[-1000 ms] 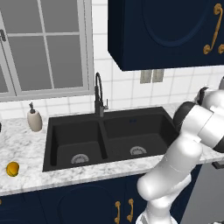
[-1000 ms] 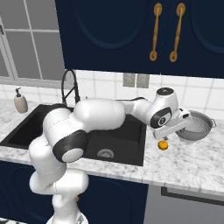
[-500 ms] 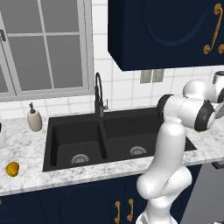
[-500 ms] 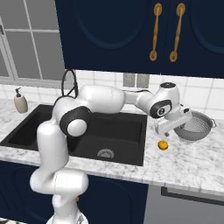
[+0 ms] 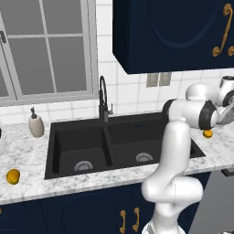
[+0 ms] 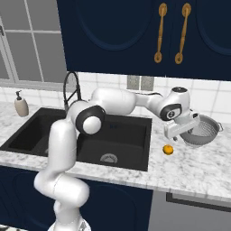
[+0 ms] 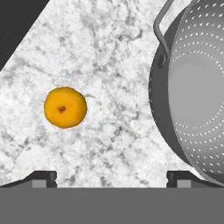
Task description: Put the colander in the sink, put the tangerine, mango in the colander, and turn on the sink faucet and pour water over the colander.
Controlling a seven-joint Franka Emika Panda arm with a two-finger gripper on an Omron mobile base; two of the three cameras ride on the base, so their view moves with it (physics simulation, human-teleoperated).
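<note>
The silver perforated colander (image 6: 202, 131) stands on the marble counter right of the black sink (image 6: 135, 122). In the hand view the colander (image 7: 197, 92) takes up the right side and the small orange tangerine (image 7: 65, 107) lies to the left. My gripper (image 6: 182, 131) hovers open over the counter between the tangerine (image 6: 168, 149) and the colander, with nothing between its fingertips (image 7: 41, 177). The right tip sits close to the colander's rim. The yellow mango (image 5: 13, 176) lies on the counter far left of the sink (image 5: 59, 137). The black sink faucet (image 5: 104, 98) rises behind the divider; no water runs.
A beige soap dispenser (image 5: 35, 124) stands left of the sink by the window. Dark blue wall cabinets (image 6: 135, 36) hang above the counter. A corner of the sink (image 7: 17, 26) shows in the hand view. The counter's front edge (image 6: 180, 182) runs below the tangerine.
The arm has shifted slightly right, keeping the open hand over the counter beside the colander. Fruits and colander have not moved.
</note>
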